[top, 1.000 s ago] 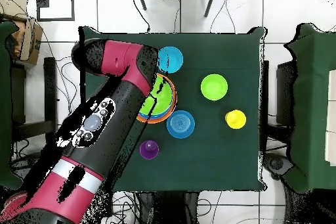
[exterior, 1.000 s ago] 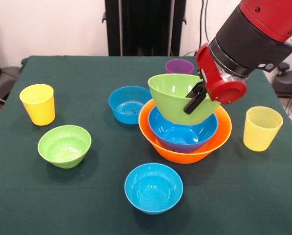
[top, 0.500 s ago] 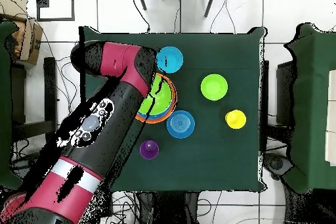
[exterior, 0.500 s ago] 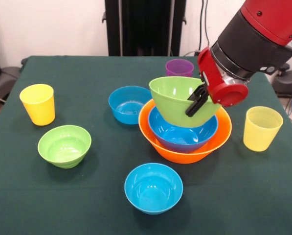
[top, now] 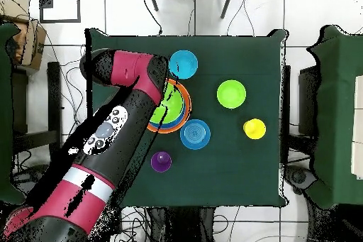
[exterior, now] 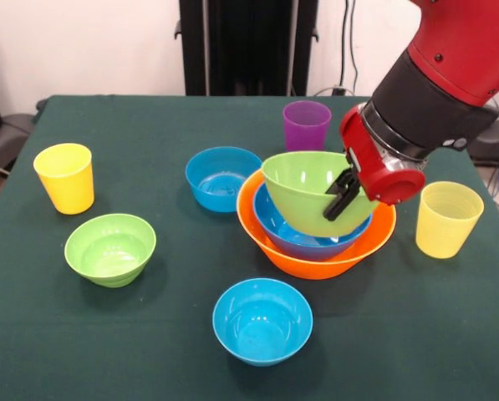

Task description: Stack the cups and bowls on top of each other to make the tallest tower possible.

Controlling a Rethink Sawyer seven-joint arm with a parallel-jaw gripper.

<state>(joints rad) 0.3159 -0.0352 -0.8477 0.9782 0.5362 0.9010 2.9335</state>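
The pincer (exterior: pixel 343 194) is clamped on the rim of the green bowl (exterior: pixel 312 188), tilted inside the blue bowl (exterior: pixel 303 238), nested in the orange bowl (exterior: pixel 316 259). Purple cup (exterior: pixel 306 125) stands at 12 o'clock.

My surface (exterior: pixel 107 334) wears a dark green cloth. Behind it rises a pale wall (exterior: pixel 82 42) with a black post (exterior: pixel 247 46) against it, and cables (exterior: pixel 347 42) hang beside that. From overhead, the floor (top: pixel 213 12) is white tile crossed by loose cables.
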